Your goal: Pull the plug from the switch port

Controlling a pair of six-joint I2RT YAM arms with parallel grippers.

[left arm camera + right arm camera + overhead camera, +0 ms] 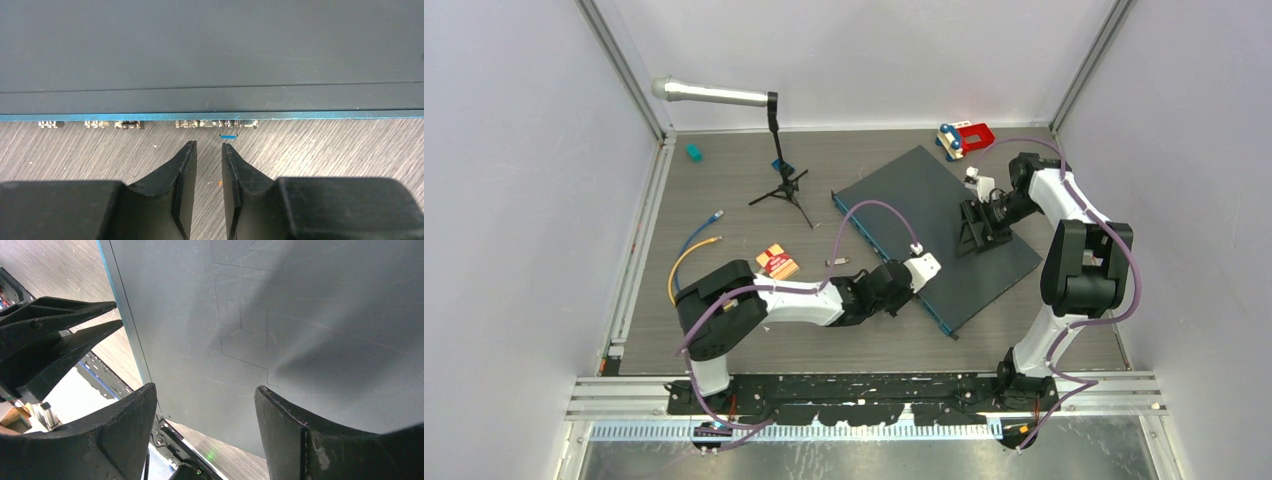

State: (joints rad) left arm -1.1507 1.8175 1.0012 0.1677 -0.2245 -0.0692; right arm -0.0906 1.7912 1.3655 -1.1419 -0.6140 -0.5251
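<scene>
Cables [673,275]: we see blue and yellow ones, loose at far left.
Left gripper [209,146]: fingers narrowly apart, holding nothing, just before the ports [215,123].
Switch [904,195]: flat at mid-table, its blue edge facing the left arm.
Right gripper [205,387]: spread wide over the switch top.

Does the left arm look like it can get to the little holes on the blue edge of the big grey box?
Probably yes. The left gripper points straight at the ports on the blue edge of the switch, and only tabletop with one tiny blue bit lies between them.
</scene>
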